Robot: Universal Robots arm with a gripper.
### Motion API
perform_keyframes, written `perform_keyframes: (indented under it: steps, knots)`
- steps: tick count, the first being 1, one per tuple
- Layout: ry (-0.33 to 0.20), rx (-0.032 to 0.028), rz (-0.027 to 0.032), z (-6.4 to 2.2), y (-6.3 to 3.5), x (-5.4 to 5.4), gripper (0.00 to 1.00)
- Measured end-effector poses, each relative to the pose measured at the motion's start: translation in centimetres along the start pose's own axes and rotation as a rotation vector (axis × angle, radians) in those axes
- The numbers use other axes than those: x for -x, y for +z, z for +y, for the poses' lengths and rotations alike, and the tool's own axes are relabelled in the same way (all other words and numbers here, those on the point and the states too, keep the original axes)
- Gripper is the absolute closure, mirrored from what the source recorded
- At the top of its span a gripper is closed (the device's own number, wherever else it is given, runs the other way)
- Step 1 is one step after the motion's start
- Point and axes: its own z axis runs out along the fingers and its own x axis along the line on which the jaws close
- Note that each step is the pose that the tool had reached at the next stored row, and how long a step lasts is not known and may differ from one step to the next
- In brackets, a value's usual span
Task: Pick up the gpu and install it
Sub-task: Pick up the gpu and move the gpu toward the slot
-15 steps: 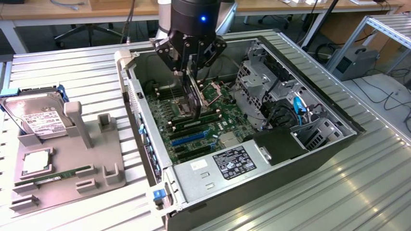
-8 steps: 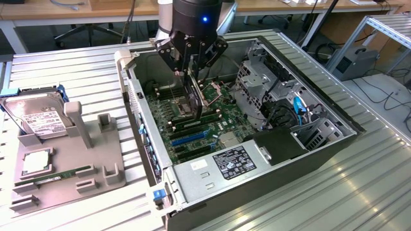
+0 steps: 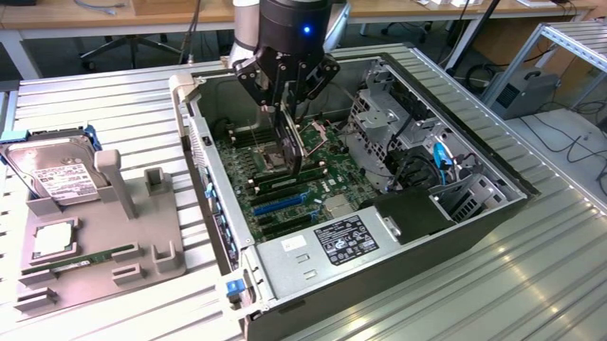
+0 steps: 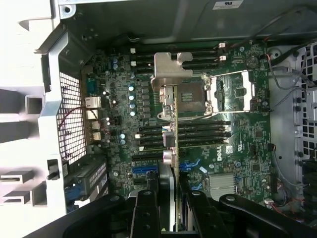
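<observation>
My gripper (image 3: pixel 286 106) hangs over the open computer case (image 3: pixel 493 213) and is shut on the gpu (image 3: pixel 290 149), a thin dark card held edge-on, on its long side, above the green motherboard (image 3: pixel 284 202). In the wrist view the gpu (image 4: pixel 175 148) runs as a narrow strip from between the black fingers (image 4: pixel 146 210) out to its silvery end bracket (image 4: pixel 170 69). The gripper (image 4: pixel 172 201) clamps the card from both sides. The card floats over the CPU socket (image 4: pixel 198 96) and the blue expansion slots (image 4: pixel 144 169). Whether its lower edge touches the board I cannot tell.
Beside the case, at the exterior view's left, a grey fixture (image 3: pixel 142 213) holds a silver hard drive (image 3: pixel 57 174), a green RAM stick (image 3: pixel 90 257) and a chip (image 3: pixel 52 241). A metal drive cage (image 3: pixel 379 124) and cables (image 3: pixel 441 160) crowd the case's right side. The power supply (image 3: pixel 346 240) sits at its front.
</observation>
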Motion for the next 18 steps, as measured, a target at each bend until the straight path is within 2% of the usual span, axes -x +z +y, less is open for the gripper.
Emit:
perform_keyframes:
  steps: [18]
  knots:
    - [0.0, 0.0, 0.0, 0.07, 0.34, 0.93, 0.73]
